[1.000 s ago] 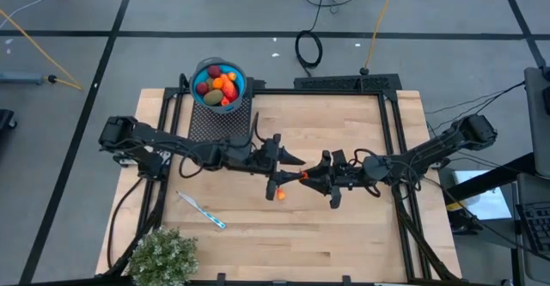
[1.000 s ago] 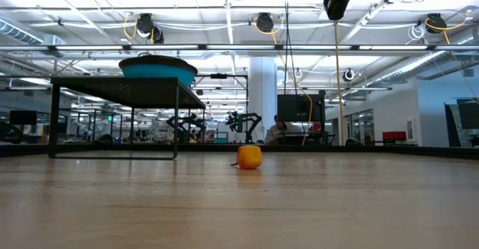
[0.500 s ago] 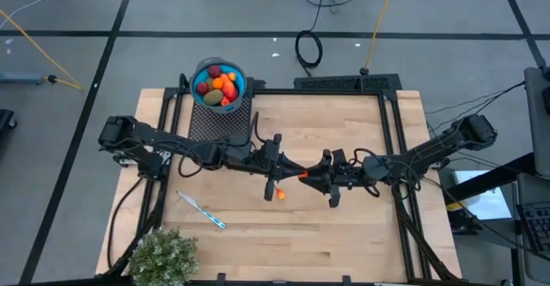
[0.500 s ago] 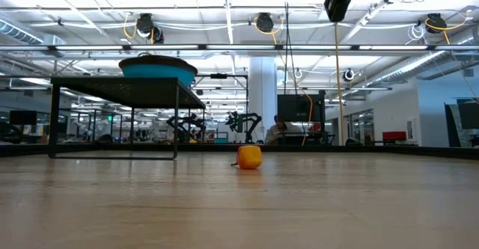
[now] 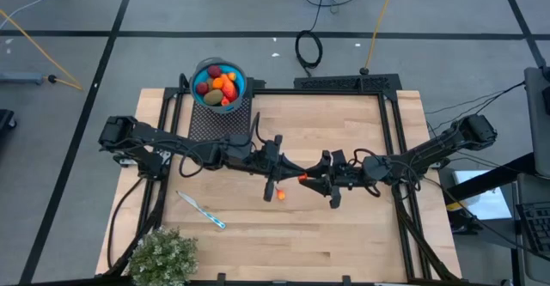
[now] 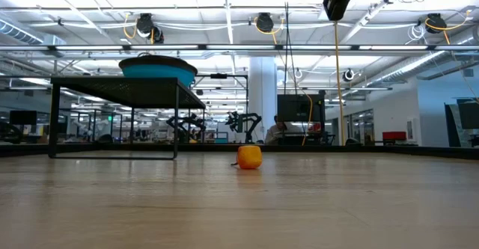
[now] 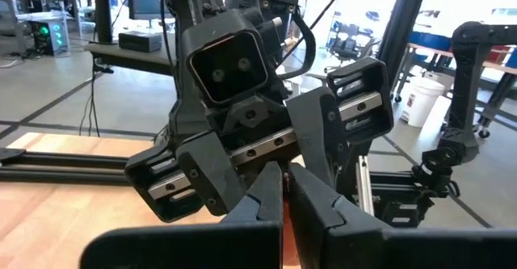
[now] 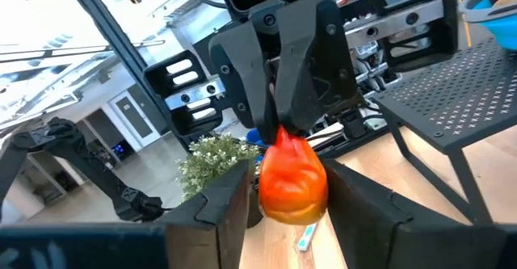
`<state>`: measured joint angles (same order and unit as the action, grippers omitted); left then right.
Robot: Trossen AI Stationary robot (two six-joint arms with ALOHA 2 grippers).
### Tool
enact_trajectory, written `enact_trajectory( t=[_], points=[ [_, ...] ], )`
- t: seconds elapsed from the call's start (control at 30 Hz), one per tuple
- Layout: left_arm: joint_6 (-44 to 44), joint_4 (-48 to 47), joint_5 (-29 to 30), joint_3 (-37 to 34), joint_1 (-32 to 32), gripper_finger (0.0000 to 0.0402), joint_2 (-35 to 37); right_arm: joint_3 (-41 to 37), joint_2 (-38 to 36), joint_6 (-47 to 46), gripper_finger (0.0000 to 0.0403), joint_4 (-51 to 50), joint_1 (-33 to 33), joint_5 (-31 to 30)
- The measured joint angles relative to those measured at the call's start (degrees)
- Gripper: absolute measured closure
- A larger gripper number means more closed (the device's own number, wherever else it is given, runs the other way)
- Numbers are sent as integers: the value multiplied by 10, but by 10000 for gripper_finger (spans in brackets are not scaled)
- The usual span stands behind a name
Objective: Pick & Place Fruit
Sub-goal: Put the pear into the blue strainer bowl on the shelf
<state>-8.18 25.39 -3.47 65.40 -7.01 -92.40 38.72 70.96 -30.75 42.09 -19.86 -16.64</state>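
Above the middle of the wooden surface (image 5: 344,234) a handover is being played out, both claws raised well clear of the wood. The left claw (image 5: 292,171) is being held fully closed, its two dark fingertips (image 8: 299,99) pinching the narrow top of a red-orange fruit piece (image 8: 291,180). The right claw (image 5: 308,179) is being kept face to face with it, fingertip to fingertip, its fingers (image 8: 218,200) parted partway and standing on either side of the same piece; whether they are pressing on it cannot be told. In the left wrist view only a sliver of the red-orange piece (image 7: 284,220) is being shown between the closed fingers, with the right claw (image 7: 266,160) filling the space just beyond.

Below the two claws, a small orange ball (image 5: 280,195) is lying alone on the wood, also seen in the low view (image 6: 249,157). Behind the left claw, a blue bowl (image 5: 239,84) is sitting on a black mesh stand (image 5: 219,123), loaded with more fruit (image 5: 219,86) in red, orange and olive-brown. Well off to the left claw's near side, a blue-and-white stick (image 5: 202,210) is lying flat, and a bushy green plant (image 5: 163,256) is standing at the surface's corner.
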Motion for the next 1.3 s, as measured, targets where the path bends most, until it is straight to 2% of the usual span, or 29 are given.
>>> enact_trajectory(
  t=[0.3,0.53,0.93,1.13,1.3],
  points=[
    [-12,0,-10,0,0,402,0,0,0,0,220,2,0,20],
    [-11,-7,-9,-1,2,401,4,0,0,-4,216,-16,-2,20],
    [-21,-35,57,-1,24,401,60,0,0,-15,222,-82,-2,21],
    [-139,-47,143,-1,39,401,95,0,0,-11,251,-122,-2,21],
    [-266,-159,219,-1,59,401,128,0,0,6,283,-153,-2,20]
  ],
)
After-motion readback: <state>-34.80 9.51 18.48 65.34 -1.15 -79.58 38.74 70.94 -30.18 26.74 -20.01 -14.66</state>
